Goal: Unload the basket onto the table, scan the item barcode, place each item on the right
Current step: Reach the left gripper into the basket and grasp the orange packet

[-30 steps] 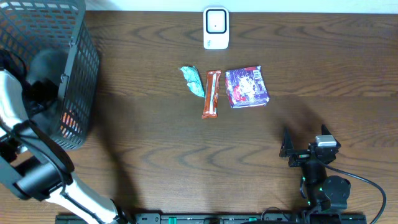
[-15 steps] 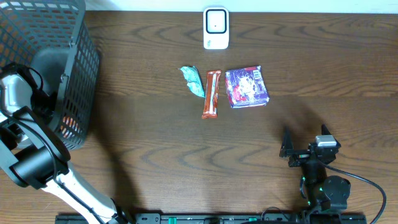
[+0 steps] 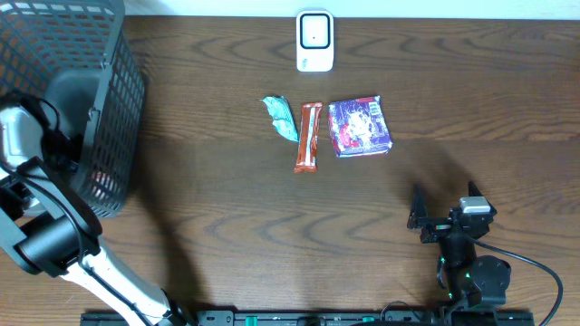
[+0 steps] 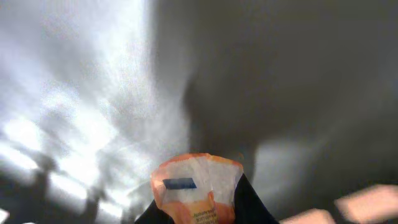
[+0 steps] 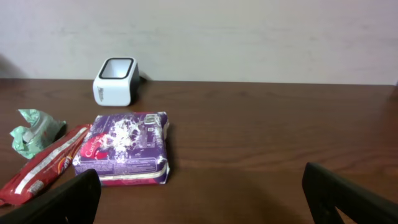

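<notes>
Edge grip only: left gripper (image 4: 200, 205) sits deep in the basket (image 3: 113, 86), far left of the scanner (image 3: 314, 41), jaws pinched on the top edge of an orange-and-white packet (image 4: 196, 186); right gripper (image 5: 202, 202) gapes wide and empty, well in front of the scanner; glossy crinkly film could slip or fold, or snag the dark plastic mesh wall on lift-out; barcode side unclear, might face away from the scanner; packet flat, soft, seam-edged; scanner a small white rounded box, hard plastic.
</notes>
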You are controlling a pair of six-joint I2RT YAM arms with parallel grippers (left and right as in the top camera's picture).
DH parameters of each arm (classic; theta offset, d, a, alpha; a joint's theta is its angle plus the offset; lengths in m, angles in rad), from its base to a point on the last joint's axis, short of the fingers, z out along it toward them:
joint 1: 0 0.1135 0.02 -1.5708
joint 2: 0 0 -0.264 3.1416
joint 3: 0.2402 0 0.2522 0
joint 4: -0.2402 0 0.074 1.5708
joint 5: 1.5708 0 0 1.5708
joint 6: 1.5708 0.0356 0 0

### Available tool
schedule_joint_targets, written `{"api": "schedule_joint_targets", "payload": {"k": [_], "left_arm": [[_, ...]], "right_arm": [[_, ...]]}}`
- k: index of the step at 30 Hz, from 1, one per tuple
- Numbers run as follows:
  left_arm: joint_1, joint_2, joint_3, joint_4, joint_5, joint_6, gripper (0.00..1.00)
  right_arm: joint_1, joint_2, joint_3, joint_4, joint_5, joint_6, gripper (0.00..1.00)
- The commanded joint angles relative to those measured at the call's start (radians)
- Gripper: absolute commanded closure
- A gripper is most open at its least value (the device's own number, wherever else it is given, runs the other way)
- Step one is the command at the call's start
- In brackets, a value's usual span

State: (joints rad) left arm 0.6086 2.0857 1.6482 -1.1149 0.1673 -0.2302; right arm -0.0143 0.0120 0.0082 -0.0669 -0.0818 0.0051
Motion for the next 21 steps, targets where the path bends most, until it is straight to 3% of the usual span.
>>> {"api": "schedule_joint_targets", "payload": {"k": [1,6,13,21], "left_arm": [[0.006,-0.117,0.165,-0.001,0.009,0.019,0.93],[-0.002,-0.293,0.307,0.097,0.009,-0.021,0.93],[-0.072,-0.519,0.320,0.296,0.010,-0.060,0.92],[-0.385,-0.512,0.319,0.299,0.109,-0.027,0.92]], "right_arm": [[0.010,-0.005,-0.002,-0.003,-0.006,-0.014,0.01],[0.010,-0.005,-0.002,-0.003,-0.006,-0.014,0.01],[0.009,-0.005,-0.002,-0.003,-0.006,-0.014,0.01],[0.009,-0.005,-0.002,-0.003,-0.006,-0.014,0.01]]}}
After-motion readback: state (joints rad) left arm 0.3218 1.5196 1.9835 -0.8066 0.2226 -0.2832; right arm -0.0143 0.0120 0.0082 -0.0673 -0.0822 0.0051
